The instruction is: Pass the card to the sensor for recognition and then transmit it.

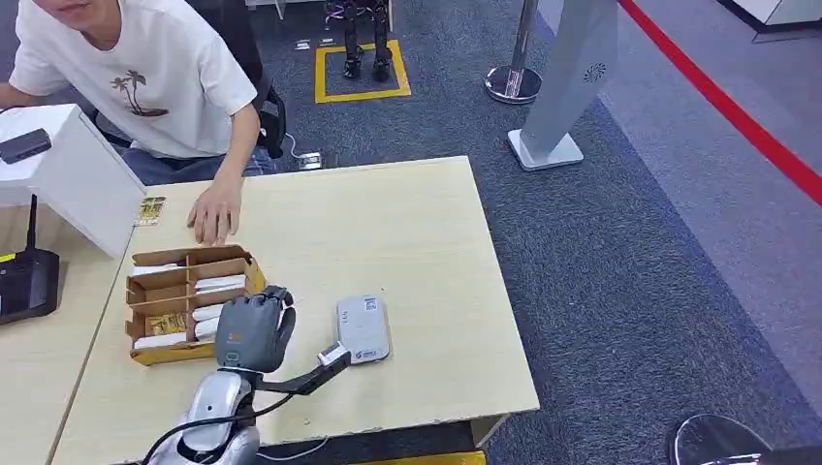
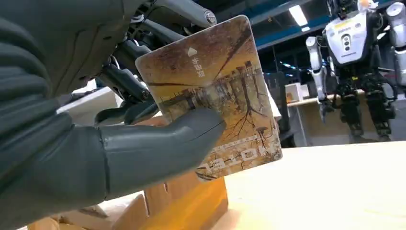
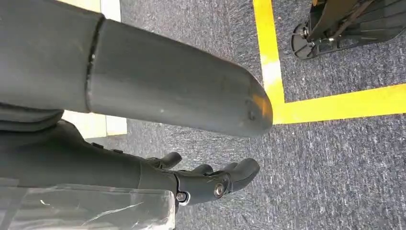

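My left hand (image 1: 254, 329) hovers over the right end of the cardboard card box (image 1: 145, 281), just left of the flat grey-white sensor (image 1: 363, 327) on the table. In the left wrist view this hand (image 2: 95, 158) pinches a brown-and-yellow picture card (image 2: 215, 72) between the thumb (image 2: 158, 143) and the dark fingers behind it, held upright above the box edge (image 2: 191, 201). My right hand (image 3: 191, 179) hangs over the carpet with its fingers loosely apart and nothing in it.
A person sits at the table's far left, one hand (image 1: 215, 213) resting on the tabletop (image 1: 407, 232) behind the box. A loose card (image 1: 149, 210) lies beside a white box (image 1: 68, 174). A black device (image 1: 24, 281) sits at the left. Yellow floor tape (image 3: 273, 72) runs beneath my right arm.
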Controlling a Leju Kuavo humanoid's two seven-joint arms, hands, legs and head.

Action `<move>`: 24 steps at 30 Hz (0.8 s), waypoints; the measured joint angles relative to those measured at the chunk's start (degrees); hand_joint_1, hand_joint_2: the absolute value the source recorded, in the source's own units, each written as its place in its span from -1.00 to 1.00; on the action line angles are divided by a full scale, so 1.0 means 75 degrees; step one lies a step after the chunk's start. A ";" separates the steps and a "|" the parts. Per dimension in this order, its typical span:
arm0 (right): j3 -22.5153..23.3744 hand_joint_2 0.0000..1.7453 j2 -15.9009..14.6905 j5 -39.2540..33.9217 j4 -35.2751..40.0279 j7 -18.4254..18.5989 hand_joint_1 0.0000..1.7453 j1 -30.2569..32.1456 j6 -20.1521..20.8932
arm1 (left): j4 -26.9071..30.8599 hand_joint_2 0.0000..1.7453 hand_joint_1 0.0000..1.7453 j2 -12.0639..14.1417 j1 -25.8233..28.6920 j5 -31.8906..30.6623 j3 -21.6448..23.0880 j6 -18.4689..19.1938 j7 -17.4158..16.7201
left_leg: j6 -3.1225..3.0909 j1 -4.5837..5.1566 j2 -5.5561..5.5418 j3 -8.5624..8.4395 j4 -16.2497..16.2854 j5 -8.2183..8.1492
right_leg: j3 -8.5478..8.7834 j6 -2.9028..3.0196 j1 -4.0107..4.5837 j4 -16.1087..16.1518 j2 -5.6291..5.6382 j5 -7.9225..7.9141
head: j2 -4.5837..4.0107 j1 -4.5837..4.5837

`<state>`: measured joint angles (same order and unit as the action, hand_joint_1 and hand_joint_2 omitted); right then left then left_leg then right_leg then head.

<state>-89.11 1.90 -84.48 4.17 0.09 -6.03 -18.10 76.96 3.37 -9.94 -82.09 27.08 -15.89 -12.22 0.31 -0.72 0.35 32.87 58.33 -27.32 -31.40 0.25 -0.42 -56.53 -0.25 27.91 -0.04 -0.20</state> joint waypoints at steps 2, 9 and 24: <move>0.0000 1.00 0.0000 0.0070 0.0000 0.0023 -1.00 -0.0005 0.0009 | -0.0108 1.00 1.00 -0.0067 -0.0036 0.0073 0.0003 0.0032 0.0058 | 0.0000 0.0000 0.0000 0.0000 0.0000 0.0000 | 0.0000 0.0000 0.0000 0.0000 0.0000 0.0000 | 0.0000 0.0000; 0.0000 1.00 -0.0012 0.0227 0.0000 0.0064 -1.00 -0.0046 0.0029 | -0.0504 1.00 1.00 -0.0402 -0.0216 0.0300 0.0085 0.0038 0.0207 | 0.0000 0.0000 0.0001 0.0000 0.0000 0.0000 | -0.0001 0.0000 -0.0001 0.0000 0.0001 0.0000 | 0.0000 0.0000; 0.0000 1.00 -0.0061 0.0551 0.0000 0.0105 -1.00 -0.0081 0.0085 | -0.1145 1.00 1.00 -0.0947 -0.0622 0.0734 0.0551 0.0090 0.0562 | -0.0001 0.0005 0.0001 0.0000 0.0001 0.0000 | 0.0000 0.0000 -0.0005 0.0001 0.0001 -0.0001 | 0.0000 0.0000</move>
<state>-89.11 1.44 -80.35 4.17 0.87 -6.64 -17.46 68.37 -3.74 -14.60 -76.59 31.21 -15.21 -8.00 0.31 -0.68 0.36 32.87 58.33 -27.32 -31.41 0.24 -0.46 -56.52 -0.24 27.91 -0.04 -0.20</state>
